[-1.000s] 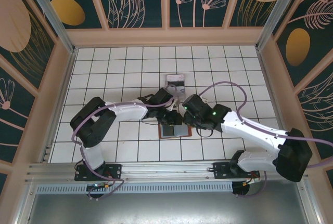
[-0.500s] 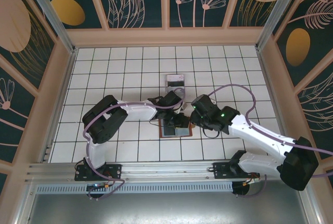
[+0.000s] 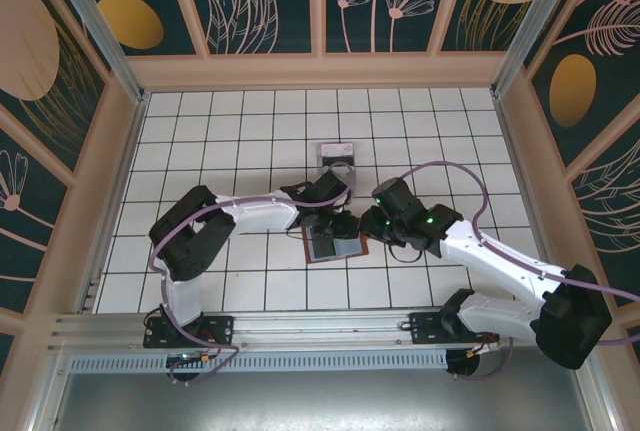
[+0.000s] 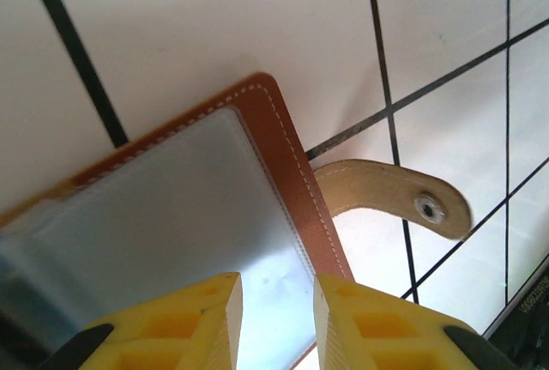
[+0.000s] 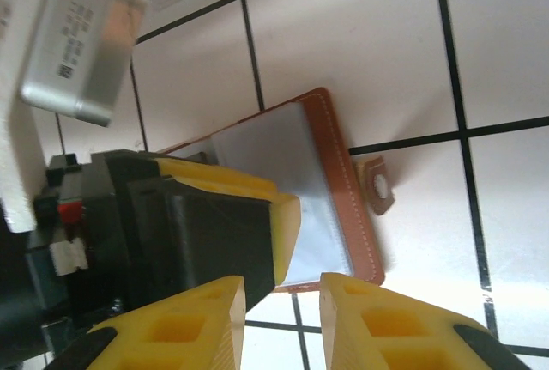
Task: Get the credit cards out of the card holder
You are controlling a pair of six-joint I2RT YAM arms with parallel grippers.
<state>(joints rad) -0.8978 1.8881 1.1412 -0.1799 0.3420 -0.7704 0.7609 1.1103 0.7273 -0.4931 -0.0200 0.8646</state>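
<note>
Left gripper [image 4: 276, 301] narrowly parted, empty, over grey-blue pocket [image 4: 171, 215] of open brown leather card holder [image 4: 287, 160], flat at centre of white tiled table [image 3: 200, 151]. Right gripper [image 5: 281, 288] likewise parted, empty, beside it. Holder best pinned while card edge is pinched; pale plastic credit cards undiscernible.

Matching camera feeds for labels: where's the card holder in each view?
Top external: card holder just below picture centre.
Left wrist: centre-left, brown edge running diagonally.
Right wrist: mid-frame, brown edge on its right.
Shared landmark: the strap tab off that brown edge, clear in both wrist views, too small to tell from above.
</note>
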